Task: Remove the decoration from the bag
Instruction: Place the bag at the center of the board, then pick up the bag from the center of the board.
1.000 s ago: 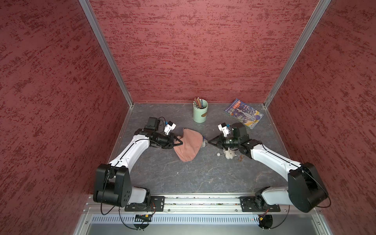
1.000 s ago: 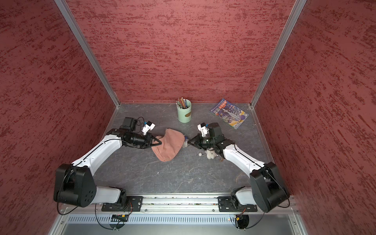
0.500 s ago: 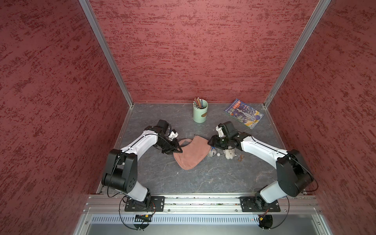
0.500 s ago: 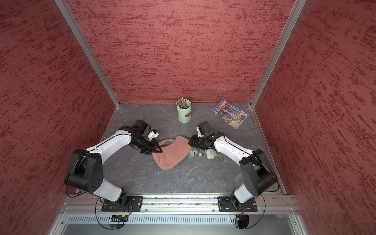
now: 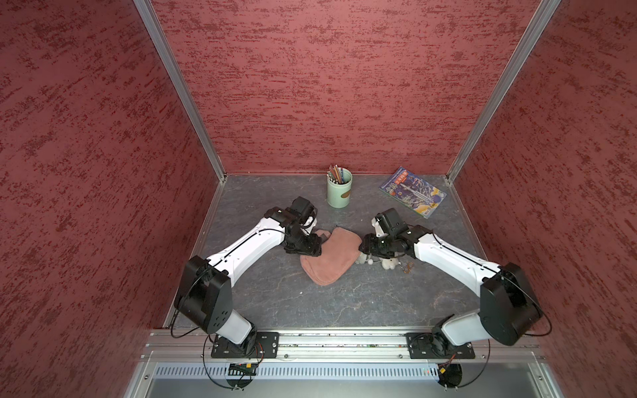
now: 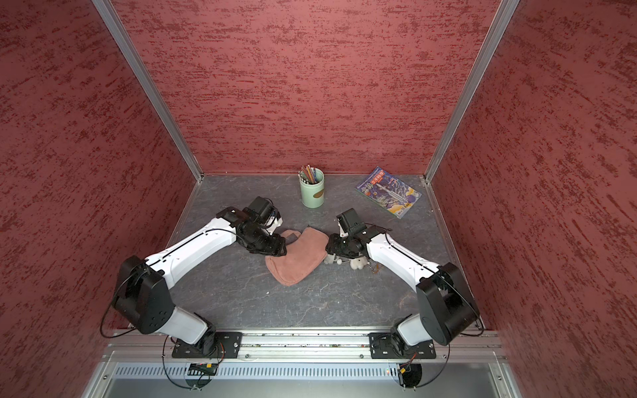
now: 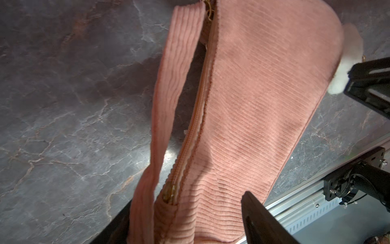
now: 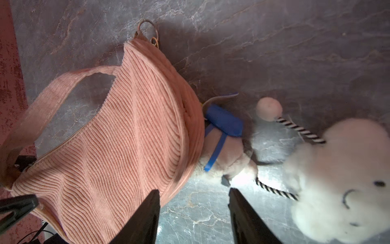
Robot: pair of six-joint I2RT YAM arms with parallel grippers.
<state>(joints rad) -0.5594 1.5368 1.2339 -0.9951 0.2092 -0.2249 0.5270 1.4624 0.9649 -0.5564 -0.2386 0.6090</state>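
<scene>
Here the left claw (image 7: 185,200), wide, straddles one end of the dusty-pink ribbed half-moon bag (image 5: 331,260); the right claw (image 8: 193,190) gapes empty beside its edge.

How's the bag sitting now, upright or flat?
Flat: the bag lies on its side on the table, strap resting alongside.

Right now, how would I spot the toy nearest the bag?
Find the big pink bag. Look beside it, by the right claw. The beige toy touches the bag and wears a blue backpack; the fluffy white toy doesn't.
</scene>
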